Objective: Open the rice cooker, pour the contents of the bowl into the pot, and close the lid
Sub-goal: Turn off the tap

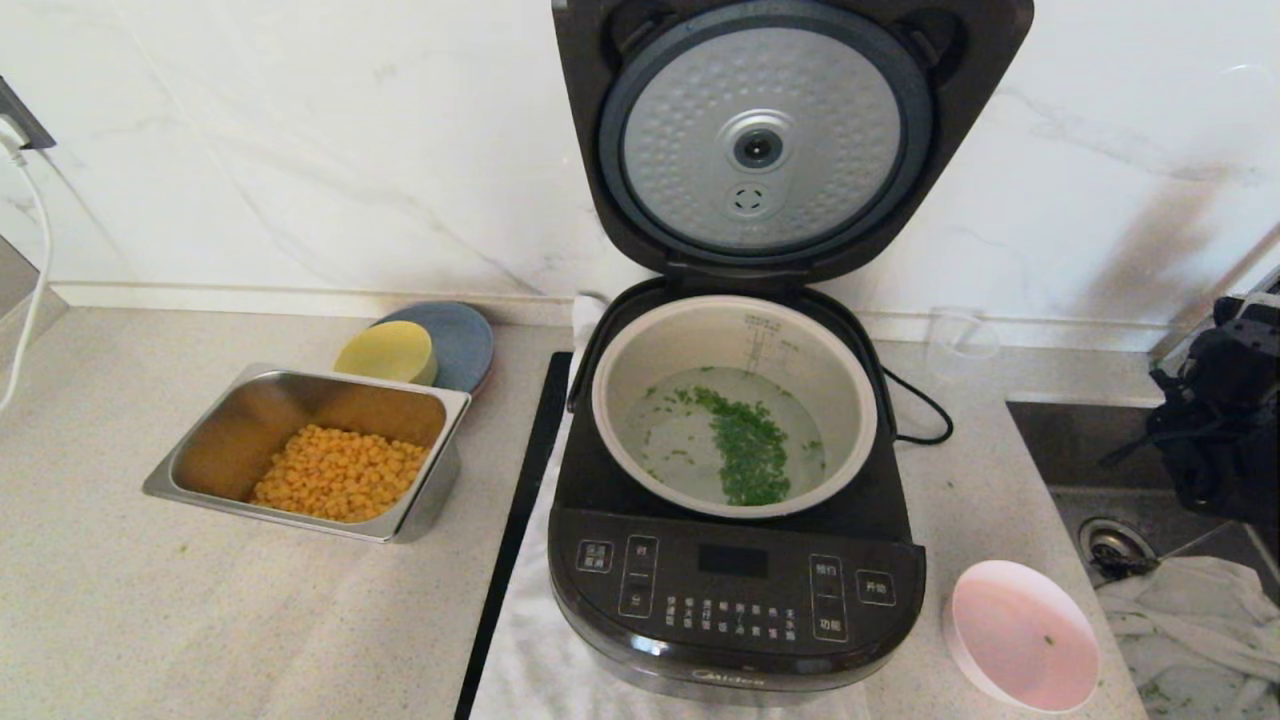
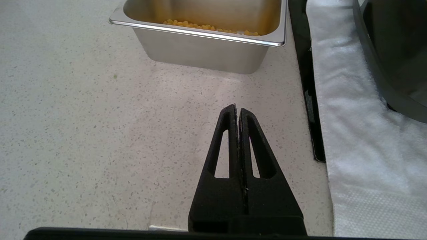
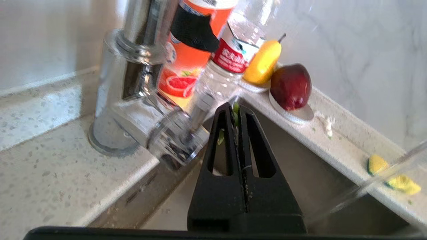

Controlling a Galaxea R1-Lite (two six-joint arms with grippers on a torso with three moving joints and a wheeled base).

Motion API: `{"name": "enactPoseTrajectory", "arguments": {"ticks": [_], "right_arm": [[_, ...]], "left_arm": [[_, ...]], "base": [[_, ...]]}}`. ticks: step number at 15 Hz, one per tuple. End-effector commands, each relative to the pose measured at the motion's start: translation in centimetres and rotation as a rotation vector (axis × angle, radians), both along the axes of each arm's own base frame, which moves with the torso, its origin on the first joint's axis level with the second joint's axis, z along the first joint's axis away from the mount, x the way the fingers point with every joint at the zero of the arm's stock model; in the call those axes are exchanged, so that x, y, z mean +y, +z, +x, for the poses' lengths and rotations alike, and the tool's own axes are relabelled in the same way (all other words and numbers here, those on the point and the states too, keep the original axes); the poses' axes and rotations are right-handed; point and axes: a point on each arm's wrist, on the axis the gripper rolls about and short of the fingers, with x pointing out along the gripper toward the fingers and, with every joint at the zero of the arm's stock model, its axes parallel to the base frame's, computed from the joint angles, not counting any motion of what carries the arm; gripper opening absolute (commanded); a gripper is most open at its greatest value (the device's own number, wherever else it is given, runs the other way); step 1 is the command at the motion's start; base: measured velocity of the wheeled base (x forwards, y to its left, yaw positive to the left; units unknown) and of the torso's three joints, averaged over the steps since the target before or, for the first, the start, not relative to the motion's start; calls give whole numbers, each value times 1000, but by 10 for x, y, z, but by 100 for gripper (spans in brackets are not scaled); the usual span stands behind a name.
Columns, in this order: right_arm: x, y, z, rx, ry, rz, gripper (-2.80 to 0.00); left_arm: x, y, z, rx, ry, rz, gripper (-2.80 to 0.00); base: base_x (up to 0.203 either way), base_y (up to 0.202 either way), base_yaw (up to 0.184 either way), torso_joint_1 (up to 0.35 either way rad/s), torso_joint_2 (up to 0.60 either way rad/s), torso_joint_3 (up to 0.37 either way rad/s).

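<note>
My left claw is matte black plastic: two tapered fingers, each with a long triangular cutout. My right claw looks the same, with green flecks stuck near its tips.

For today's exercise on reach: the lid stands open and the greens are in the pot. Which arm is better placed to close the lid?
Probably right: its arm sits beside the cooker's right, nearer the raised lid. The left tool hangs low over the counter near the steel tray.

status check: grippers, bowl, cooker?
Both grippers shut, empty: left gripper over counter, right gripper over sink. Greens in pot; pink bowl emptied, set down. Lid up, path clear.
</note>
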Motion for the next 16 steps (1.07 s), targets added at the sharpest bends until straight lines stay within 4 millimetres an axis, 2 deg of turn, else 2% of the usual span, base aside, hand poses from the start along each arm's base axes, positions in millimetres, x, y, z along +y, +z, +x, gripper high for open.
{"name": "enactPoseTrajectory", "arguments": {"ticks": [1,7,10,13,15,16], "right_arm": [[-2,-4,7,-7,-3,-8,-280],[-5,-8,23,-1,-3,-35,-280],[-3,-7,22,-4,0,-36,-280],[10,7,1,-13,12,-35,-280],[31,32,-23,-46,45,-41,-280],[47,51,-38,-79,72,-50,-280]], "left_arm": [[0,-2,1,7,1,0,-280],[0,-2,1,7,1,0,-280],[0,-2,1,7,1,0,-280],[0,-2,0,6,1,1,-280],[0,-2,1,7,1,0,-280],[0,-2,1,7,1,0,-280]], "base": [[0,0,0,0,0,0],[0,0,0,0,0,0],[0,0,0,0,0,0],[0,0,0,0,0,0],[0,0,0,0,0,0],[0,0,0,0,0,0]]}}
